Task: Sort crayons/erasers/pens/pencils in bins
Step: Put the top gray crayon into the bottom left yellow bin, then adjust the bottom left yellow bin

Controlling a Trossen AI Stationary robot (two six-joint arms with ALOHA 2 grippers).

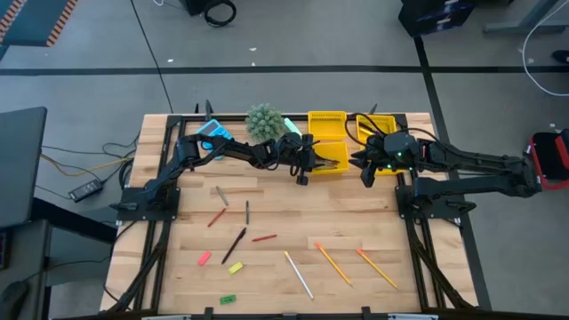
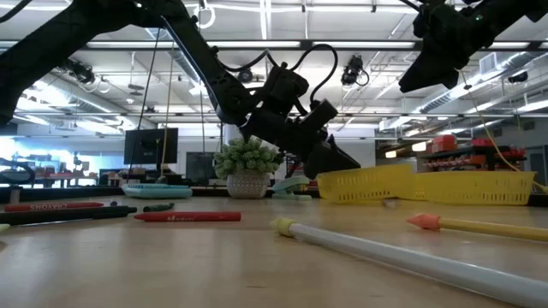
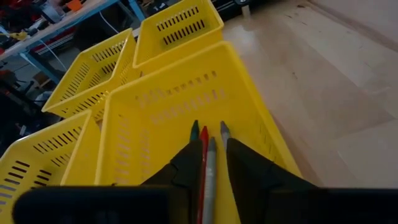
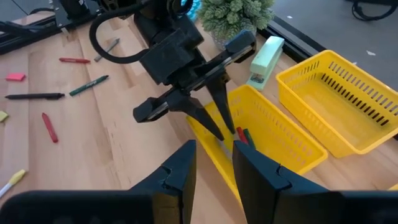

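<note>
Reading "CRAYONS" on the far-left crayon (image 2: 53, 206) — left gripper (image 3: 208, 134) fingers slightly parted, red crayon and grey pen (image 3: 209, 180) between them over a bin (image 3: 155, 124).

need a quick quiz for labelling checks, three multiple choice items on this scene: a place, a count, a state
1. Where is the left pincer? A over a yellow bin; B over the plant; C at the table's front edge
2. How many erasers lie loose on the table? A one; B three; C five
3. The left pincer's fingers are: A open; B shut on a pencil; C shut on an eraser

A: it hangs over the bin, the right pincer beside it.
B: pink eraser, yellow eraser, green eraser.
A: a gap shows between them.
</note>
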